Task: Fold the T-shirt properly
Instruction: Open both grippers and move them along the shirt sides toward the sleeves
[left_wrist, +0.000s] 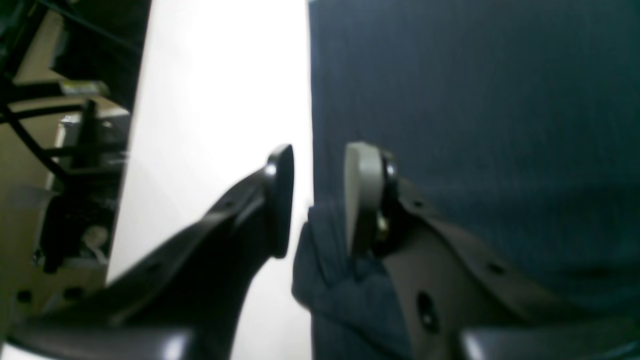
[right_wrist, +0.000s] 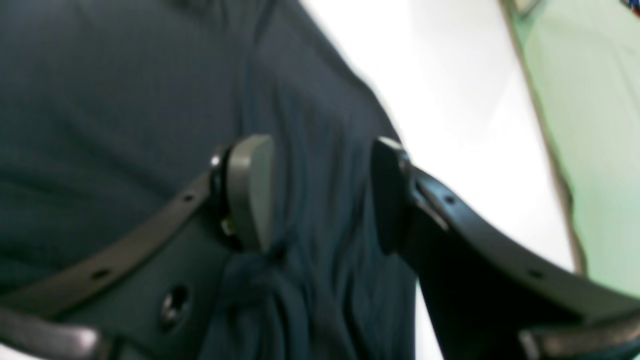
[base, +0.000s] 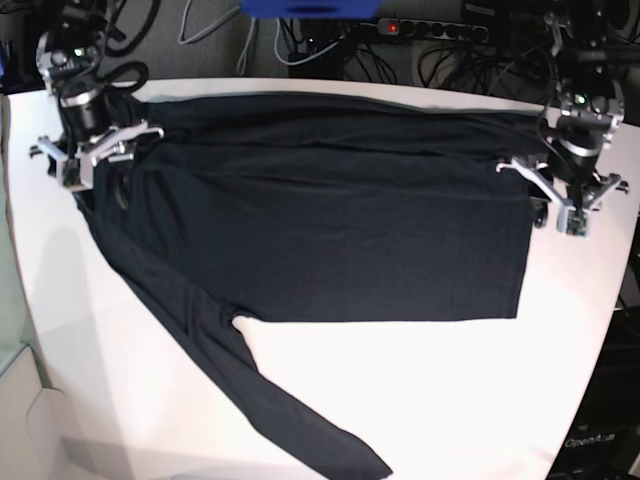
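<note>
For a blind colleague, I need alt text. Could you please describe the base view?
A dark long-sleeved T-shirt lies spread across a white table, one sleeve trailing toward the near edge. The right gripper is at the shirt's left end and the left gripper at its right edge, both open.
</note>
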